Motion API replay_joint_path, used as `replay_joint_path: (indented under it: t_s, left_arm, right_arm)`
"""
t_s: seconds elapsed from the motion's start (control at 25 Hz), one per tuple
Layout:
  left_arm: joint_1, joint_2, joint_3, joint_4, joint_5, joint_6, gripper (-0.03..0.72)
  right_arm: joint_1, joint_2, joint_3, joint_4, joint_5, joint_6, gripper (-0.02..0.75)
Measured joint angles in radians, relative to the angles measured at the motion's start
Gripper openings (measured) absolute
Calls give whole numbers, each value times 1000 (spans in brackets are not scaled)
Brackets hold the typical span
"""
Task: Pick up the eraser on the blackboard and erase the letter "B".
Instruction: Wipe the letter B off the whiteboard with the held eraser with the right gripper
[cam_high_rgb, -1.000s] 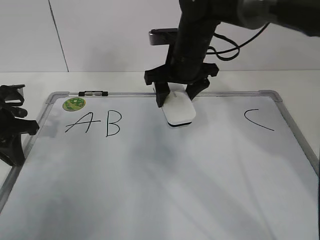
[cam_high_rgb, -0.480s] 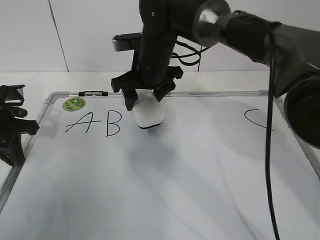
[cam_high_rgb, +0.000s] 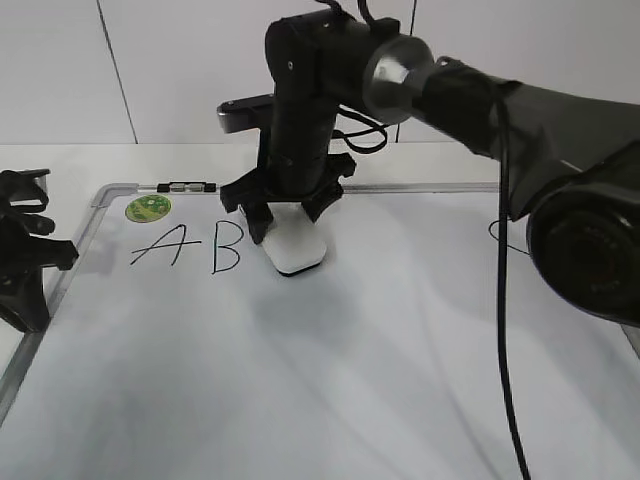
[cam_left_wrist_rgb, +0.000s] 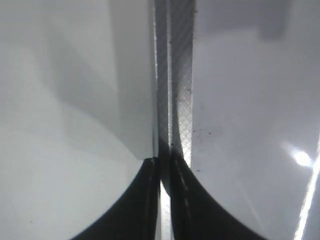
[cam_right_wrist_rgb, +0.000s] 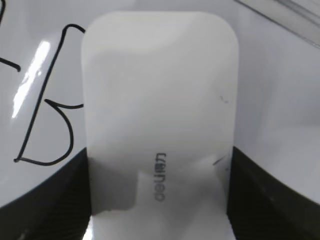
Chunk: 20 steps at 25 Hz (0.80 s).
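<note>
My right gripper (cam_high_rgb: 288, 218) is shut on the eraser (cam_high_rgb: 296, 248), a flat white block with small grey print, and holds it at the blackboard (cam_high_rgb: 330, 380) surface. The eraser sits just right of the letter "B" (cam_high_rgb: 226, 248); I cannot tell whether it touches the board. In the right wrist view the eraser (cam_right_wrist_rgb: 160, 115) fills the middle between the jaws (cam_right_wrist_rgb: 159, 200), with the "B" (cam_right_wrist_rgb: 50, 120) directly to its left, partly covered by the eraser's edge. My left gripper (cam_high_rgb: 25, 260) rests shut at the board's left edge, over the grey frame (cam_left_wrist_rgb: 175, 75).
A slanted black "A" (cam_high_rgb: 160, 245) stands left of the "B". A round green sticker (cam_high_rgb: 148, 208) is in the board's top left corner. The "C" (cam_high_rgb: 492, 232) at the right is mostly hidden behind my right arm. A white wall stands behind.
My right gripper has carried the eraser leftward across the top of the board, from its middle to just beside the "B". The left arm has not moved.
</note>
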Motion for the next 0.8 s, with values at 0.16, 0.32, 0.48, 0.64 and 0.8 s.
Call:
replay_joint_path:
  t_s: [0.16, 0.32, 0.48, 0.64, 0.8]
  left_arm:
    - [0, 0, 0, 0, 0, 0, 42]
    - [0, 0, 0, 0, 0, 0, 42]
    - [0, 0, 0, 0, -2, 0, 42]
    - [0, 0, 0, 0, -2, 0, 42]
    - [0, 0, 0, 0, -2, 0, 42]
  right_arm:
    - [4, 17, -17, -2, 4, -15, 566]
    - [15, 36, -28, -14, 4, -35, 565]
    - [21, 49, -46, -20, 12, -46, 565]
    - [27, 53, -50, -28, 14, -48, 565]
    - [48, 55, -53, -39, 10, -52, 565]
